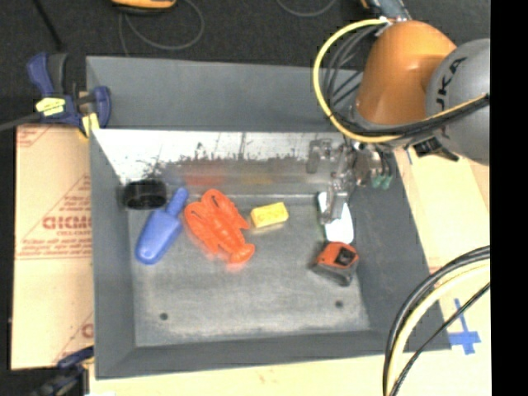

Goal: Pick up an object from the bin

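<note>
My gripper hangs at the right of the bin, near the back wall. Just below its tip a small white thing lies on the floor; whether the gripper touches it I cannot tell. An orange and black tape measure lies a little nearer the front. Left of the gripper rests a yellow block.
Further left lie an orange lobster-shaped toy, a blue scoop and a black ring by the left wall. The arm with its orange cover and yellow cables reaches in from the upper right.
</note>
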